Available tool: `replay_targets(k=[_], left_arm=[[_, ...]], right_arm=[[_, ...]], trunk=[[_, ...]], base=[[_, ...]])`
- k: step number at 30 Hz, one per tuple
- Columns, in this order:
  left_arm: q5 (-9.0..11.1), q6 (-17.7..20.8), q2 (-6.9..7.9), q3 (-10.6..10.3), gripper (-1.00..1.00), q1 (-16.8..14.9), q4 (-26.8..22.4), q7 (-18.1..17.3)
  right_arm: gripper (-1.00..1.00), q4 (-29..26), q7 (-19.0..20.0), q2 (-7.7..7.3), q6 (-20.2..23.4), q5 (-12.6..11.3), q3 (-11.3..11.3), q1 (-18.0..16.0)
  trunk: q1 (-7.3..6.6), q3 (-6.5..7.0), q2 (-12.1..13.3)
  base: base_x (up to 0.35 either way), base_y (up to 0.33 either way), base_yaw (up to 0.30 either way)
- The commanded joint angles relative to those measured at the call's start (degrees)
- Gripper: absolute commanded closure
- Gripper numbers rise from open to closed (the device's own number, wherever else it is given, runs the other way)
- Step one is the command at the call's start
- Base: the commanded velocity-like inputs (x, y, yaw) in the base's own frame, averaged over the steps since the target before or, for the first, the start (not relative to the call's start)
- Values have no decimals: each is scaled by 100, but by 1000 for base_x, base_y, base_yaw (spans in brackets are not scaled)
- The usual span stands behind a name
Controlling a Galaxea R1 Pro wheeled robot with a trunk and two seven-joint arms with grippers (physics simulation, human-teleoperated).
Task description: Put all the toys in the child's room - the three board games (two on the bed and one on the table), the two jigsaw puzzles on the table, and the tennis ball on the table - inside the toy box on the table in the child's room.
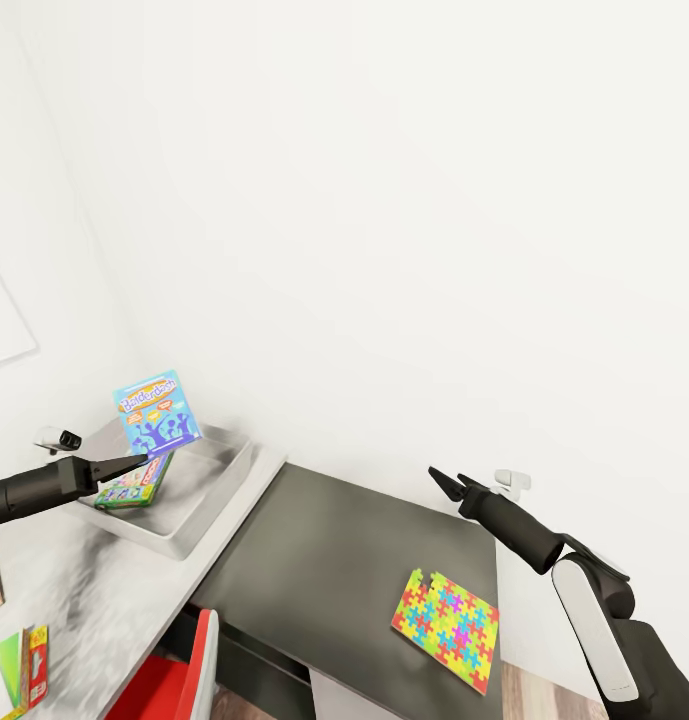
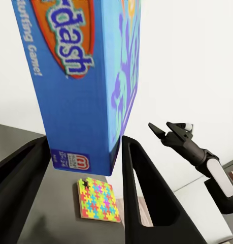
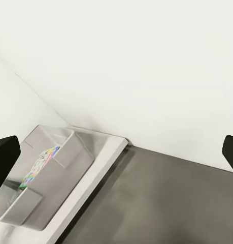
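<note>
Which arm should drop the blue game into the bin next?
Left. Its tool already grips the blue game right over the toy box; the right tool hangs open and empty over the dark section.

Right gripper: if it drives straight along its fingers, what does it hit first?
Likely the white wall. The right gripper, open and empty, points over the dark table section; the toy box sits off to the side. Depth is unclear.

The blue board game reads "dash" and "Game" on its cover
</note>
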Motion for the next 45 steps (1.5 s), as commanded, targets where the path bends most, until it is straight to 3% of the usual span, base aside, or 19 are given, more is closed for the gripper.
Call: replay_targets(k=[1, 8, 10, 15, 20, 22, 24, 28, 31, 36, 38, 41, 45], left_arm=[[22, 47, 2, -2, 100, -5, 0, -3], [11, 90, 19, 9, 100, -8, 28, 50], [-72, 116, 25, 0, 100, -45, 99, 152], [-810, 417, 22, -9, 100, -566, 308, 700], [-1481, 528, 9, -29, 100, -1140, 661, 930], [-1965, 525, -8, -45, 100, -1423, 836, 974], [-2220, 514, -47, -61, 100, -1532, 882, 987], [-2862, 367, -161, -229, 100, -1755, 949, 998], [-3349, 80, -228, -546, 100, -1901, 1059, 967], [-3726, -310, -302, -1145, 100, -1950, 1129, 940], [-3984, -495, -288, -1300, 100, -1970, 1156, 929], [-4246, -773, -273, -1375, 100, -1978, 1163, 866], [-4440, -1035, -264, -1418, 100, -1981, 1167, 655]], right_arm=[[-100, -3, 6, 1, 47, -39, -8, -5], [-100, -13, 6, 1, 47, -39, -8, -5], [-100, -18, 6, 1, 47, -39, -8, -5], [-100, -21, 6, -3, 95, -45, -132, -5], [-100, -21, 6, 0, 168, -53, -228, -4], [-100, -21, 6, 0, 181, -55, -246, -5], [-100, -21, 6, 1, 184, -56, -250, -5], [-100, -21, 6, 1, 186, -56, -255, -5], [-100, -21, 6, 1, 187, -56, -256, -5], [-100, -25, 6, -1, 193, -56, -262, -5], [-100, -28, 6, -5, 195, -56, -263, -5], [-100, -29, 6, -7, 196, -56, -263, -5], [-100, -33, 6, -8, 196, -56, -263, -5]], trunk=[[3, -12, -12], [3, -12, -12], [3, -12, -12], [3, -12, -12], [3, -12, -12], [3, -12, -12], [3, -12, -12], [3, -12, -12], [3, -12, -12], [3, -12, -12], [3, -12, -12], [3, -12, -12], [3, -12, -12]], base=[[0, 0, 0], [0, 0, 0], [0, 0, 0], [0, 0, 0], [0, 0, 0], [0, 0, 0], [0, 0, 0], [0, 0, 0], [0, 0, 0], [0, 0, 0], [0, 0, 0], [0, 0, 0], [0, 0, 0]])
